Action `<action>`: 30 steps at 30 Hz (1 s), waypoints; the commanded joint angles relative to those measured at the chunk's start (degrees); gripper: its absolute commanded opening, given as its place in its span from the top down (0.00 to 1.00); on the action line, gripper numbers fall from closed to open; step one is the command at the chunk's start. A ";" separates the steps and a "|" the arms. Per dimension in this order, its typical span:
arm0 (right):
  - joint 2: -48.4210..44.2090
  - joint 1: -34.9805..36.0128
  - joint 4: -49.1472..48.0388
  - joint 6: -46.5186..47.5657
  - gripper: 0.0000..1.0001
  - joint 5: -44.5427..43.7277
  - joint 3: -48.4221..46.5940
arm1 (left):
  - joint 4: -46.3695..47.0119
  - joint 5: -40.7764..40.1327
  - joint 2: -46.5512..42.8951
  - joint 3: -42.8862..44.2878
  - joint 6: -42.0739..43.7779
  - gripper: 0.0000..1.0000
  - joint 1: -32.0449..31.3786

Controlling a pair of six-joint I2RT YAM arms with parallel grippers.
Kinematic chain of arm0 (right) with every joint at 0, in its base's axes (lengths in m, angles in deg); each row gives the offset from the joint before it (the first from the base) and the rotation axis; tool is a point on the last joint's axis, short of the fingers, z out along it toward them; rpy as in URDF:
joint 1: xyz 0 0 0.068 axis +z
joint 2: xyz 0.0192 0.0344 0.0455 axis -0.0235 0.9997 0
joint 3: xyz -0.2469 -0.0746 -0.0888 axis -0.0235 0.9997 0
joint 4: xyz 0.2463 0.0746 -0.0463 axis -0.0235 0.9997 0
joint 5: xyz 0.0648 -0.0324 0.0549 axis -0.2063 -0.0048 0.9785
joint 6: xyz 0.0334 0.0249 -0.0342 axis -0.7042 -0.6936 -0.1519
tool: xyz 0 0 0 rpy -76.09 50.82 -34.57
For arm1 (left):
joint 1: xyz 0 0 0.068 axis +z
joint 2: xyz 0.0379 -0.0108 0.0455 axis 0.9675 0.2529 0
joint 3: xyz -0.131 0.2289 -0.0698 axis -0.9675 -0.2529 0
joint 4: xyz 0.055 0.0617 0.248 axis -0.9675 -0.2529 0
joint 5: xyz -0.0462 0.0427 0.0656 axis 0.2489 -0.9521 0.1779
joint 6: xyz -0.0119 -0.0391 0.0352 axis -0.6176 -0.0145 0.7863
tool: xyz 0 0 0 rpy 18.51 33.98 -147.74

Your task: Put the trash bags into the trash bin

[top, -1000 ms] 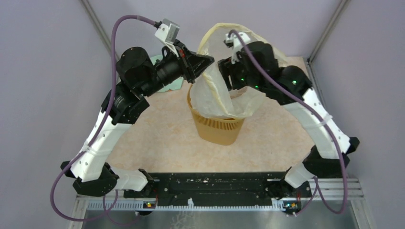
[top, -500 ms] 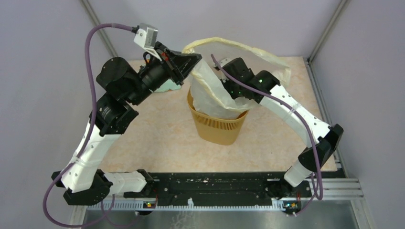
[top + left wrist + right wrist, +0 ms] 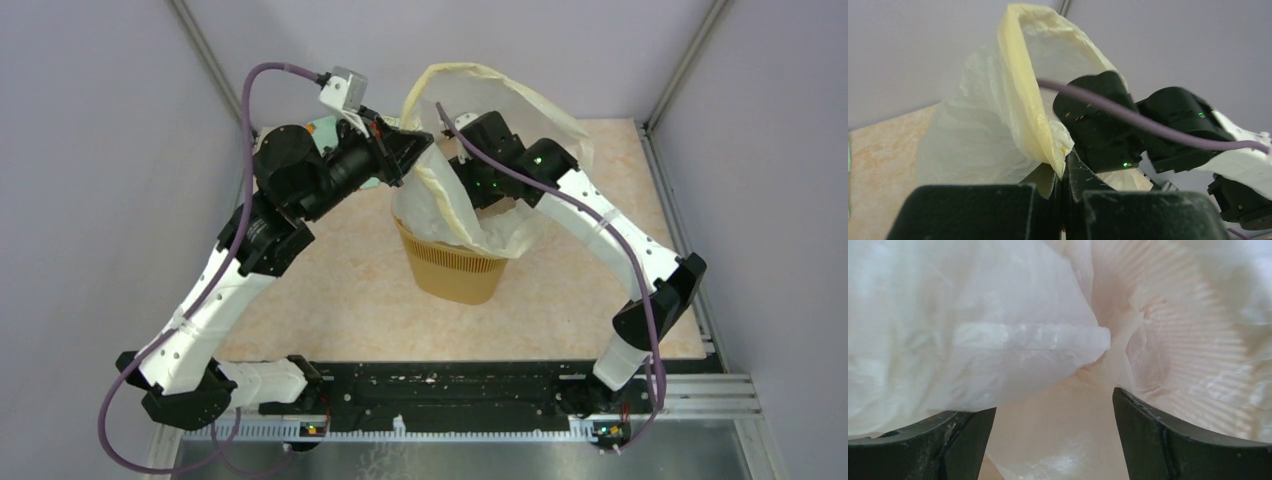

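The orange-yellow trash bin (image 3: 458,272) stands upright at the table's middle. The cream translucent trash bag (image 3: 505,110) has its lower part inside the bin and its mouth held open high above it. My left gripper (image 3: 428,140) is shut on the bag's rim at the left; in the left wrist view (image 3: 1064,172) the yellowish rim (image 3: 1020,95) is pinched between the jaws. My right gripper (image 3: 478,192) is inside the bag's mouth, pointing down. In the right wrist view (image 3: 1054,412) it is open, holding nothing, with bag film (image 3: 973,345) and the bin's ribbed wall (image 3: 1193,340) below.
A mint-green cloth (image 3: 330,130) lies on the table behind my left arm, mostly hidden. The table (image 3: 330,290) has walls at the left, back and right. The right arm (image 3: 620,240) reaches over the table's right half.
My left gripper has moved right and slightly down with the bag's rim since half a second ago. The bag's mouth now stands taller and narrower. My right gripper stays inside the bag.
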 commanded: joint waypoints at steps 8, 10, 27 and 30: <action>5.19 -0.20 -9.65 -4.39 0.15 4.93 0.85 | 4.49 1.25 -0.75 -3.30 -2.29 1.00 0.62; 6.29 -0.18 -10.30 -4.15 0.15 2.77 3.34 | 4.46 0.49 -1.35 -3.91 -2.38 1.00 0.77; 9.87 -0.70 -7.69 -3.34 0.14 -1.26 10.88 | -0.65 2.95 -2.75 -11.57 -5.24 1.00 9.90; 13.00 -0.76 -6.84 -3.08 0.14 -0.33 9.90 | -0.65 5.33 -2.60 -12.40 -5.78 1.00 12.11</action>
